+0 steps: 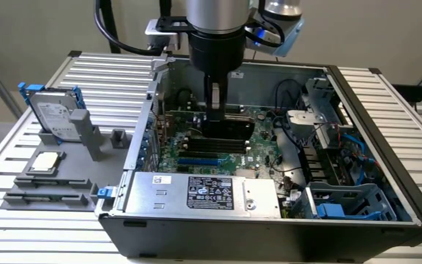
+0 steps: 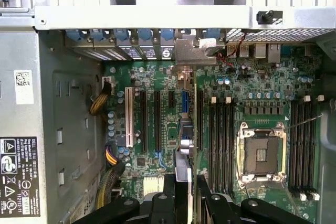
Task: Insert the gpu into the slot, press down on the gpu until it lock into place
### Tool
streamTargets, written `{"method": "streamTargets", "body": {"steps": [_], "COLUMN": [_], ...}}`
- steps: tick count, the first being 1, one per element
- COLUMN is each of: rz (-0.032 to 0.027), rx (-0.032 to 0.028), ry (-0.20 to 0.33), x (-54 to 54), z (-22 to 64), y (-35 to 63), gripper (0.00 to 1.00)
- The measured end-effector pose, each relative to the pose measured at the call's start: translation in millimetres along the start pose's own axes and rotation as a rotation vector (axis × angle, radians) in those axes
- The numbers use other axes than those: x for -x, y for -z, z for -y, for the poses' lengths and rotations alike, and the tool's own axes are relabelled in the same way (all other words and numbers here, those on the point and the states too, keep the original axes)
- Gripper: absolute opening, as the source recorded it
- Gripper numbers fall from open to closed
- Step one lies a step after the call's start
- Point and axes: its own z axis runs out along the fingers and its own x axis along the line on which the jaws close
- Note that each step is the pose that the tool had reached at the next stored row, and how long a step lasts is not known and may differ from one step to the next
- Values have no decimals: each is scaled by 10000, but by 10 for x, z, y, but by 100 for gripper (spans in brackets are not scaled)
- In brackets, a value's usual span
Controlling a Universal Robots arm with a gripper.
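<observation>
The hand [image 1: 222,114] is clamped on the gpu [image 1: 229,131], holding it on edge inside the case [image 1: 270,242], right over the blue slot [image 2: 185,102], its long axis running along the slot and its silver bracket [image 2: 195,53] at the end away from the hand.

A robotics lab or test workshop: a ribbed aluminium surface [image 1: 101,71] carries an opened computer case [image 1: 270,242], grey fixtures [image 1: 50,190] on the exterior view's left hold a hard drive [image 1: 53,118] and a processor chip [image 1: 44,161], and a robot arm [image 1: 215,33] reaches into the case
</observation>
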Motion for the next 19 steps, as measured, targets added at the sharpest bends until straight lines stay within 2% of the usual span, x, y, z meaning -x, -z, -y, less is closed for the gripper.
{"method": "streamTargets", "body": {"steps": [4, 8, 12, 14, 16, 17, 19], "rz": [1, 26, 27, 25, 22, 20, 16], "rx": [0, -137, -134, -111, -57, -10, 125], "ry": [0, -2, -8, -7, -10, -11, -15], "x": [1, 0, 0, -1, -1, -1, -1], "z": [-31, -54, -72, -76, -78, -79, -80], "y": [-61, -99, -161, -183, -199, -204, -213], "gripper": [26, 26, 26, 26, 26, 26, 26]}}
